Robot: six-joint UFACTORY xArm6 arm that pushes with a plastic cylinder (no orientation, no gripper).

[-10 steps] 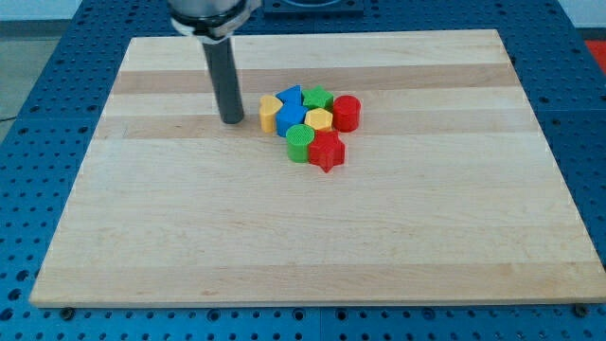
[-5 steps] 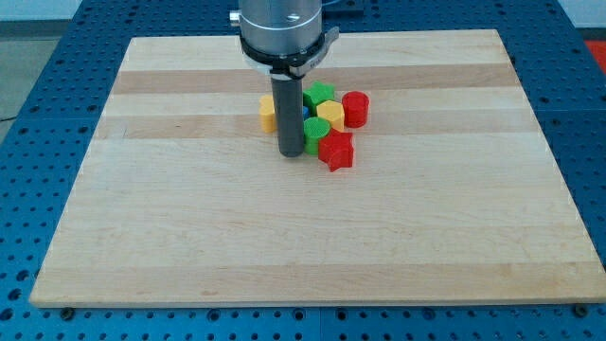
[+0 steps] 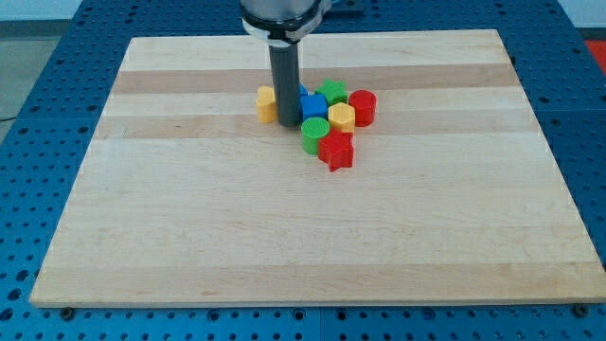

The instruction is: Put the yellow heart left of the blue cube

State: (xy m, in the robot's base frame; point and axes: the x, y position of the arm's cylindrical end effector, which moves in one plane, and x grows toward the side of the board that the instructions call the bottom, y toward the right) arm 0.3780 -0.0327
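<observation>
Yellow heart (image 3: 266, 103): partly hidden, upper centre, left of my tip (image 3: 287, 124); blue cube (image 3: 311, 105) right of rod. Wooden bench (image 3: 189, 218) open leftward. No jaws fitted.

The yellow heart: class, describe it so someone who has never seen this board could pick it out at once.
Find the cluster of blocks on the wooden board, near the view's top centre. The dark rod stands at its left side, my tip resting there. The yellow heart lies just left of the rod, the cluster's leftmost block; the yellow hexagon sits among the others, right of the rod.
</observation>
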